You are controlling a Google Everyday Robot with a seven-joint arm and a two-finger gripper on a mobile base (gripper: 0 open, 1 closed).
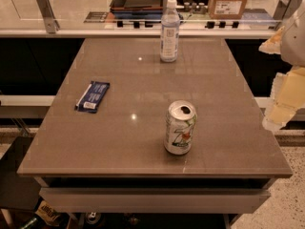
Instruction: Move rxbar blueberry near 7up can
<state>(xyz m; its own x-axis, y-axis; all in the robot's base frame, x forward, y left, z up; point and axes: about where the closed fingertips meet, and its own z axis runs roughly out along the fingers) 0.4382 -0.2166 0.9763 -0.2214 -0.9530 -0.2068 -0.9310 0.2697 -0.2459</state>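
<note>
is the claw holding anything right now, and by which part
Nothing is held. The claw is beyond the right edge of the table; the rxbar blueberry lies flat on its left side.

The glossy grey-brown counter [219, 85] is carrying three things, all sitting well apart from one another. The rxbar blueberry [92, 96] is lying flat near the left edge, with its white label patch at the nearer end. The 7up can [180, 128] is standing upright toward the front, a little right of the middle. A clear plastic bottle [169, 31] is standing upright near the far edge. The end effector [281, 104] is hanging beyond the counter's right side, apart from all three.
</note>
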